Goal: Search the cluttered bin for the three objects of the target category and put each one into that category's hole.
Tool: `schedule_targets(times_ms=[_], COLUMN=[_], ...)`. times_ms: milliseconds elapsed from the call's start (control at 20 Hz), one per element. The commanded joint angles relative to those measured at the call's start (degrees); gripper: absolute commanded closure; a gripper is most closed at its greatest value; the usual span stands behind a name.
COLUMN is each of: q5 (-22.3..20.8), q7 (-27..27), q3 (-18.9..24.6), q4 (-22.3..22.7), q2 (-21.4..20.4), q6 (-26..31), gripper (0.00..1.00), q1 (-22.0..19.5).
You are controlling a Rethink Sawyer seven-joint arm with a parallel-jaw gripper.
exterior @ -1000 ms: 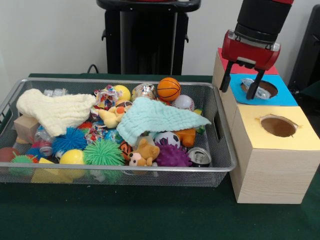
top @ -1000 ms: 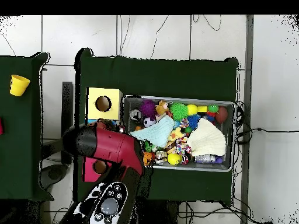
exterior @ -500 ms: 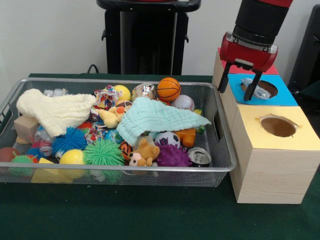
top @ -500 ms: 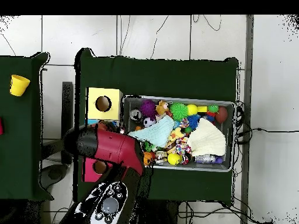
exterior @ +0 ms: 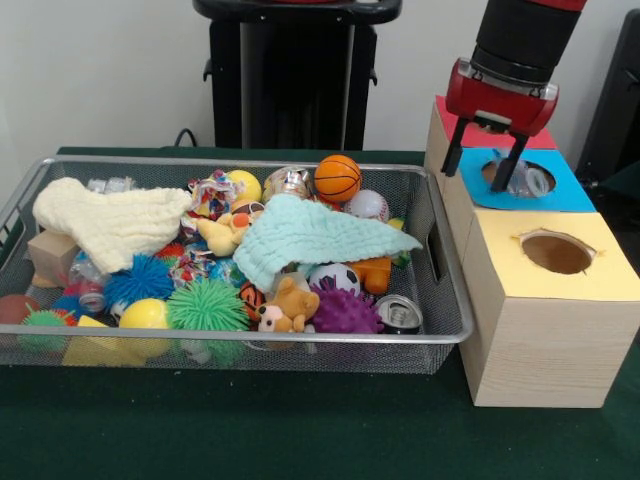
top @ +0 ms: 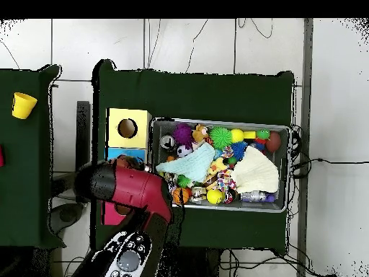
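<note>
over the blue box's hole, gripper spread wide, empty, crumpled plastic bottle below

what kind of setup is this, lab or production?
Likely a lab sorting testbed: a mesh bin of mixed toys, wooden boxes with coloured hole tops, and loose cables on a tiled floor.
</note>
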Motion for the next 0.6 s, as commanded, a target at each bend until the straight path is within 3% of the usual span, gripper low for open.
schedule_targets(times_ms=[50,400,600], q5=[2.5,3.67,3.04], q7=[17.72,20.85,19.4], q3=[4.37,2.9,3.23], q4=[5.71,4.96,5.49], q2=[-0.71,-0.69,-1.05], q6=[7.82,9.09,7.08], gripper=[0.0,0.0,0.0], q1=[2.36,6.04,5.35])
